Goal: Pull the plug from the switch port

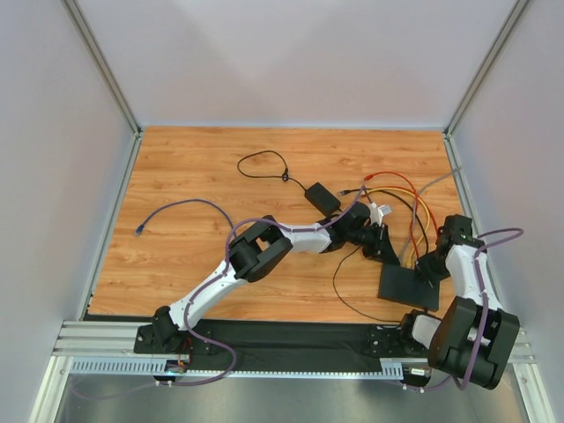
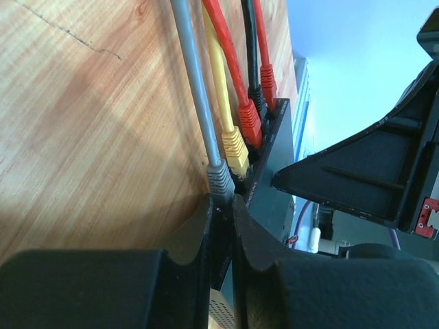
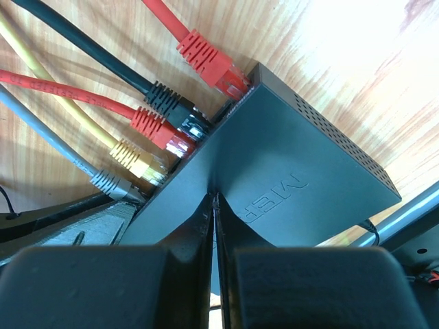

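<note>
Nearest: left end effector (image 2: 221, 209) pinching grey plug (image 2: 219, 177), plug not yet out of switch (image 3: 288, 164); right end effector (image 3: 214, 205) pressed together, tips on switch top. Switch at 4 o'clock on worktop (image 1: 203, 176). Grasp looks done, pull remains.

Black power brick (image 1: 322, 197) lying mid-table (image 1: 176, 159), thin black cord (image 1: 285, 177) looped behind; loose blue cable (image 1: 187, 203) at left.
</note>
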